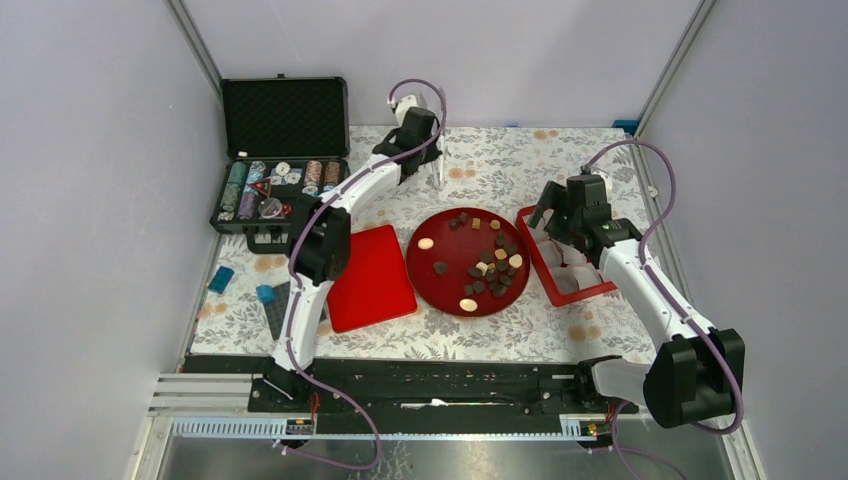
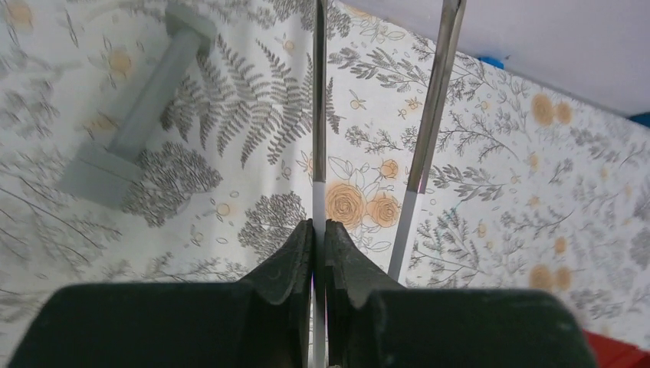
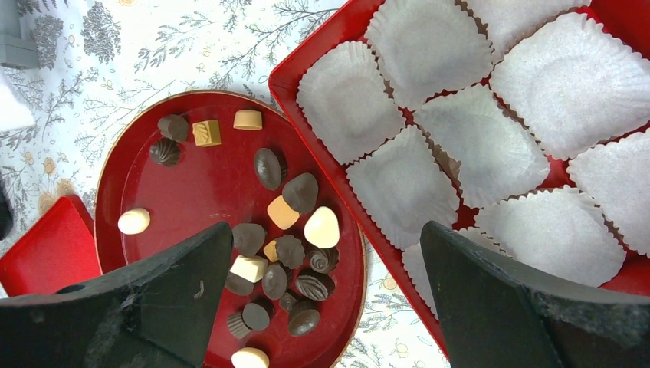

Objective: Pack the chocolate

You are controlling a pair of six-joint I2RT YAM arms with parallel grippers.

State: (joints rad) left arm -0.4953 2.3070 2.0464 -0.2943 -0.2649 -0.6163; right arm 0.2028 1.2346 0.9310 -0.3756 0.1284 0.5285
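Note:
Several chocolates, mostly dark with some tan and cream, lie on a round red plate. In the right wrist view the chocolates cluster at the plate's right side. A red box lined with empty white paper cups lies right of the plate. My right gripper is open and empty, and hovers over the gap between plate and box. My left gripper is far back over the cloth, shut on one arm of thin metal tongs.
A flat red lid lies left of the plate. An open black case of poker chips stands at the back left. Blue bricks lie at the left edge. A grey T-shaped piece lies on the floral cloth near the tongs.

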